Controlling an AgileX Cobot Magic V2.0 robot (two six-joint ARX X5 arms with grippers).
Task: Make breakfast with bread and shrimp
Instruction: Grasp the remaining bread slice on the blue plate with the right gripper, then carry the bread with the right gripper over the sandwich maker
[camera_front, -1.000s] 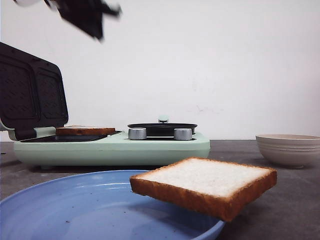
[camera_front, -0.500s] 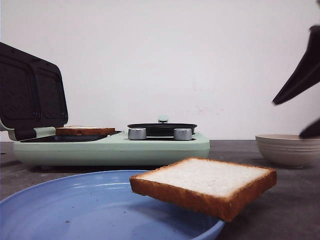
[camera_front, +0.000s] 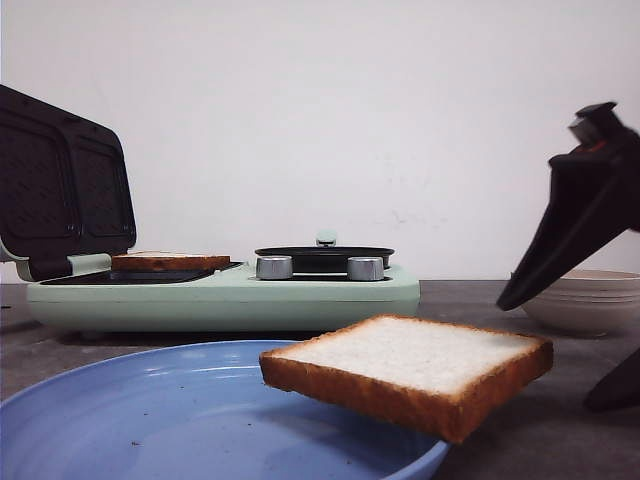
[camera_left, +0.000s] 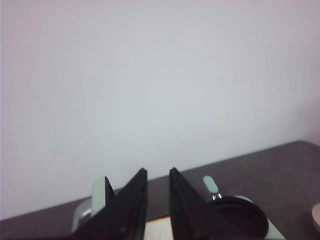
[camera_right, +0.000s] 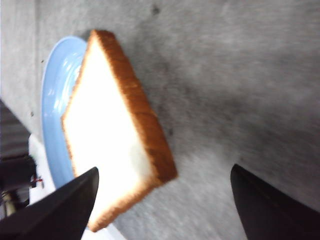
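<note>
Right gripper (camera_front: 612, 340) at the table's right side, jaws spread wide apart, one dark finger slanting above and the other low near the tabletop, nothing between them. Just ahead, in the gap's line, a square slice of bread (camera_front: 410, 370) with white crumb and golden-brown crust, lying tilted on the rim of a blue plate (camera_front: 150, 420), its near corner jutting past the edge over the grey table (camera_front: 560, 430). Seen from the right wrist, the same slice (camera_right: 112, 145) framed between the two open fingers, crust edge facing the gripper. Likely light, soft and easily crushed; best taken by the firmer crust at the overhanging corner, pinched gently across the thickness. Beyond, a beige ribbed bowl (camera_front: 590, 300), and farther left a mint-green sandwich maker (camera_front: 230, 295) with lid raised and a second slice (camera_front: 170, 262) on its plate. No shrimp visible anywhere. Left gripper (camera_left: 157, 200) raised facing the wall, fingers nearly together, only a narrow gap between, holding nothing.
</note>
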